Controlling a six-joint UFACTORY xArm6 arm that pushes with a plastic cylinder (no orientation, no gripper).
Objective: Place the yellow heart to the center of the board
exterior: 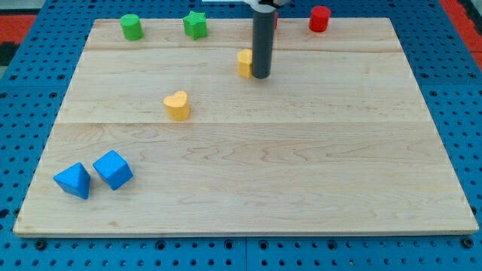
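Note:
The yellow heart (pixel 177 105) lies on the wooden board (pixel 248 165), left of the board's middle. My tip (pixel 260 76) stands in the upper middle of the board, to the upper right of the heart and well apart from it. A second yellow block (pixel 245 62) sits right against the rod's left side, partly hidden by it, so its shape cannot be made out.
A green cylinder (pixel 132 26) and a green star (pixel 195 25) sit along the top edge at the left. A red cylinder (pixel 319 18) is at the top right. Another red block peeks from behind the rod. Two blue blocks (pixel 73 180) (pixel 113 168) lie at the lower left.

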